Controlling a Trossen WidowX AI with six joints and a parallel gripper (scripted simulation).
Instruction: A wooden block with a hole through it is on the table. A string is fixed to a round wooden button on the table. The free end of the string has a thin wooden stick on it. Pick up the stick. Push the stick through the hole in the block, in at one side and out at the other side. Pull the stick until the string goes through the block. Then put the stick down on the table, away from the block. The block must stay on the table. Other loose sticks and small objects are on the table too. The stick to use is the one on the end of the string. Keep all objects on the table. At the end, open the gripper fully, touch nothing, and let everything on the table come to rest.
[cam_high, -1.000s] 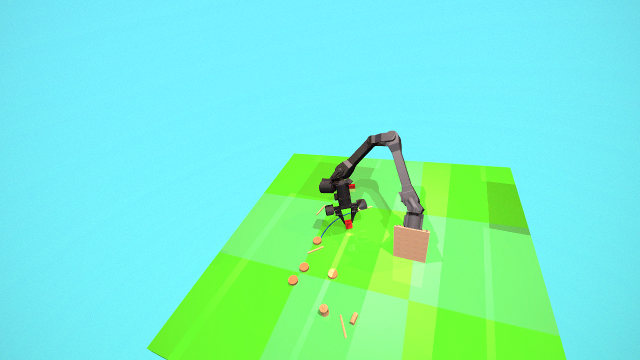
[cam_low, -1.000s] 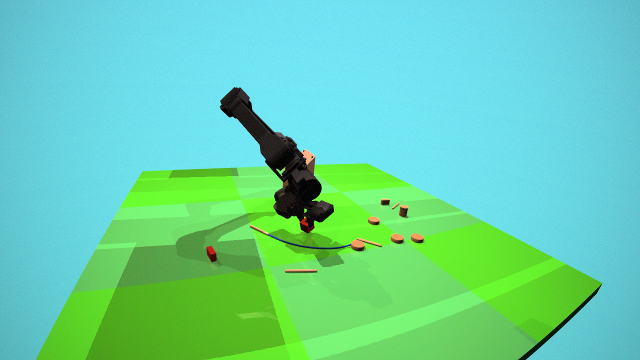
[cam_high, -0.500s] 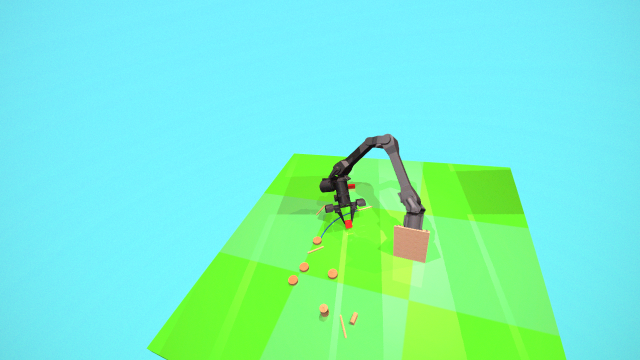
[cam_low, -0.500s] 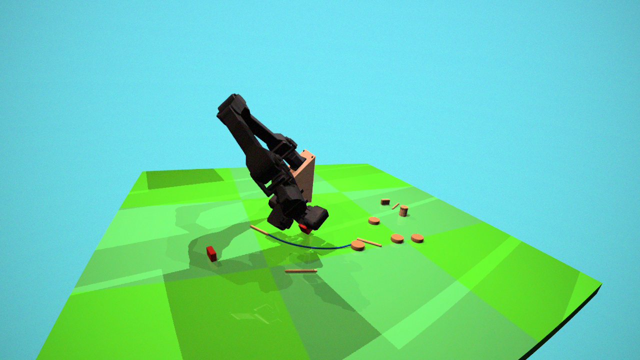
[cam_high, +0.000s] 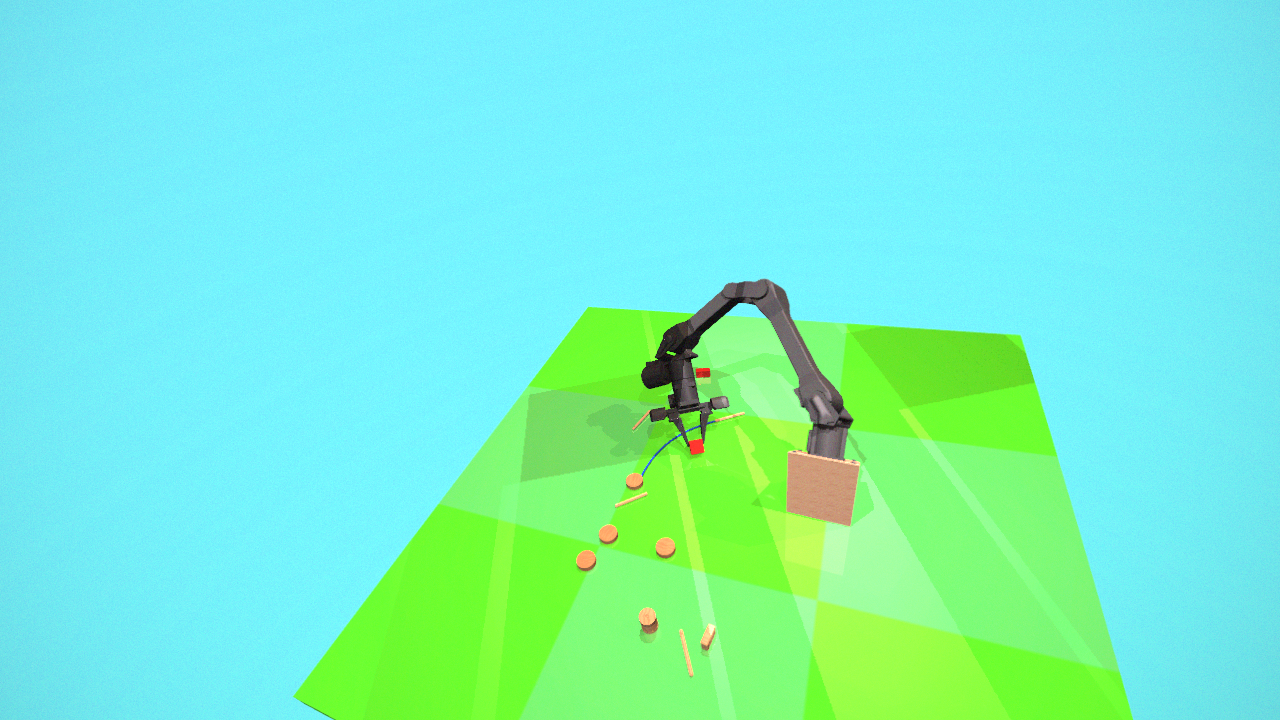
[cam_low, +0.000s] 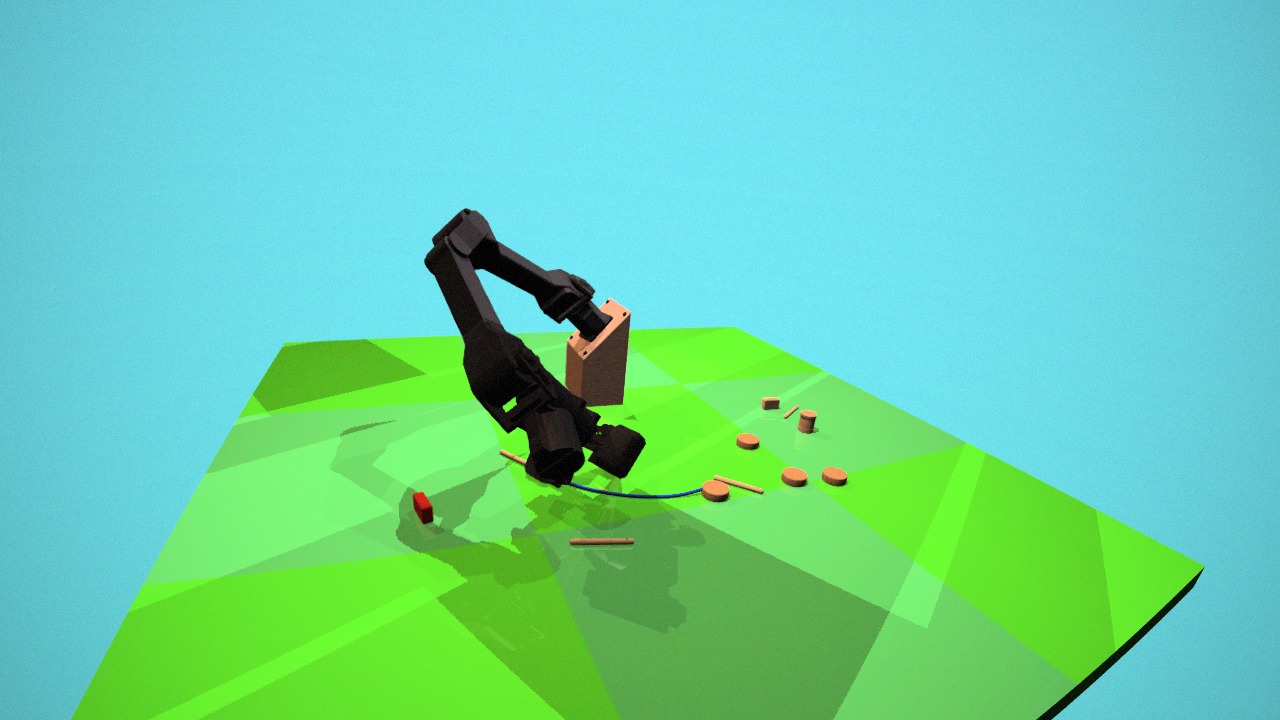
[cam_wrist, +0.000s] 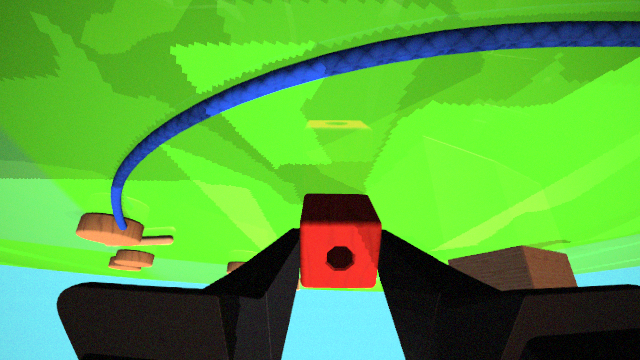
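Note:
My gripper (cam_high: 696, 439) (cam_wrist: 341, 245) is shut on the red block with a hole (cam_high: 696, 447) (cam_wrist: 314, 250) and holds it above the table. The hole faces the wrist camera. In the exterior view the arm hides block and fingertips. The blue string (cam_high: 659, 449) (cam_low: 640, 495) (cam_wrist: 450, 42) curves from the round button (cam_high: 633, 481) (cam_low: 715, 491) (cam_wrist: 102, 227) past the held block. The stick on its free end (cam_high: 732, 416) (cam_low: 512, 456) lies on the table; the arm partly hides it in the exterior view, and it is outside the wrist view.
A smaller red piece (cam_high: 702, 372) (cam_low: 422, 507) lies beyond the string. Loose sticks (cam_high: 640, 420) (cam_low: 601, 540) (cam_high: 631, 499) (cam_low: 739, 484) (cam_high: 686, 653) lie about. Several round discs (cam_high: 665, 547) (cam_low: 793, 476), a short cylinder (cam_high: 647, 617) (cam_low: 807, 421) and a small wooden piece (cam_high: 708, 636) (cam_low: 770, 403) stand farther off. The arm's pedestal (cam_high: 821, 488) is at one side.

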